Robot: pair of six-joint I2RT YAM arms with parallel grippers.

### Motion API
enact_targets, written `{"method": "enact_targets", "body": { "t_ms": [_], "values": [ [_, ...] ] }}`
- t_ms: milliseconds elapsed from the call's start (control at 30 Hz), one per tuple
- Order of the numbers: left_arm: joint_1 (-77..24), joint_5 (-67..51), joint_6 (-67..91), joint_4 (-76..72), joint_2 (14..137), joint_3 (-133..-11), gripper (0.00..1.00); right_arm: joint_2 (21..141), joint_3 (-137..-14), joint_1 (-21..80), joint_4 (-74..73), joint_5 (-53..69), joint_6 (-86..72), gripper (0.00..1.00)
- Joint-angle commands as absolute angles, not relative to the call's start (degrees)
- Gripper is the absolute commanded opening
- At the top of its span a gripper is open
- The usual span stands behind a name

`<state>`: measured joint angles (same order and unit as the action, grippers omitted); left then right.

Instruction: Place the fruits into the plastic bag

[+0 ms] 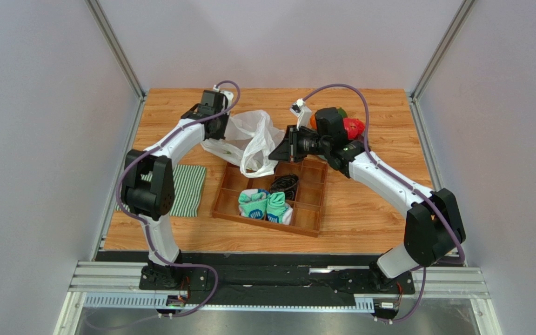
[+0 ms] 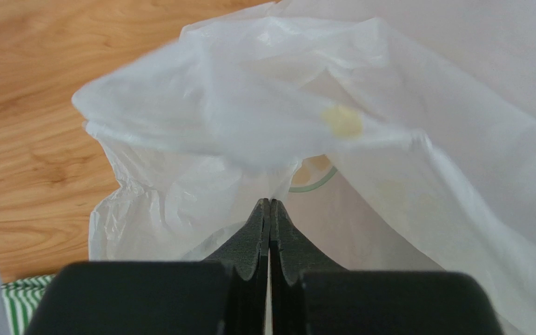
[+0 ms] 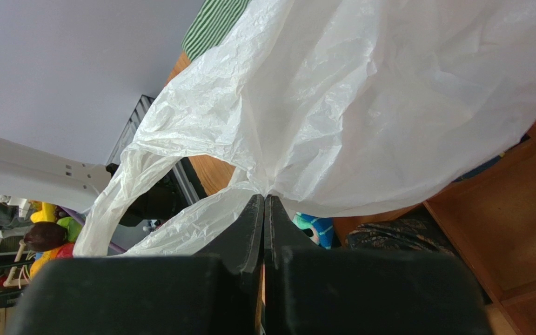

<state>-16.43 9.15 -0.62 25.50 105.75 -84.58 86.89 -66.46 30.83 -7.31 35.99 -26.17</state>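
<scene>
Two hands (image 2: 269, 206) (image 3: 264, 201) tight on plastic bag (image 1: 250, 134)

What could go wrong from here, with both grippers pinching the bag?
1. The left gripper and right gripper are both shut on the bag, so neither is free to pick up fruit. Letting go on one side may collapse the opening.
2. The film looks thin and is held by small folds. Pulling the sides apart could tear it or let it slip out.
3. The fruits sit close behind the right gripper, so a backward swing might knock them away.
</scene>
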Motion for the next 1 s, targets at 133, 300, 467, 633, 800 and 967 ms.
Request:
{"method": "enact_targets", "body": {
  "t_ms": [133,300,467,633,800,967],
  "values": [
    [-16.44,5.82,1.49,24.95,83.95,-82.09,0.00,84.64,-70.66,30.59,-9.67,32.34,-22.68,0.00],
    [-16.09,-0.95,4.39,26.54,76.22,-79.90,0.00,84.20,-70.66,30.67,-10.02,30.41,-22.50,0.00],
    [-13.45,-13.34,8.08,26.63,68.14,-74.63,0.00,85.60,-71.10,30.24,-9.93,27.87,-22.41,0.00],
    [-8.01,-28.00,12.03,21.72,59.95,-64.70,0.00,88.15,-71.98,28.92,-7.74,28.39,-24.77,0.00],
    [-1.68,-39.27,17.30,13.39,54.76,-55.66,0.00,91.14,-72.51,26.19,-3.09,31.11,-28.91,0.00],
    [2.10,-52.37,27.04,1.25,55.54,-50.63,0.00,95.00,-76.72,25.40,-6.06,28.31,-26.38,0.00]
  ]
}}
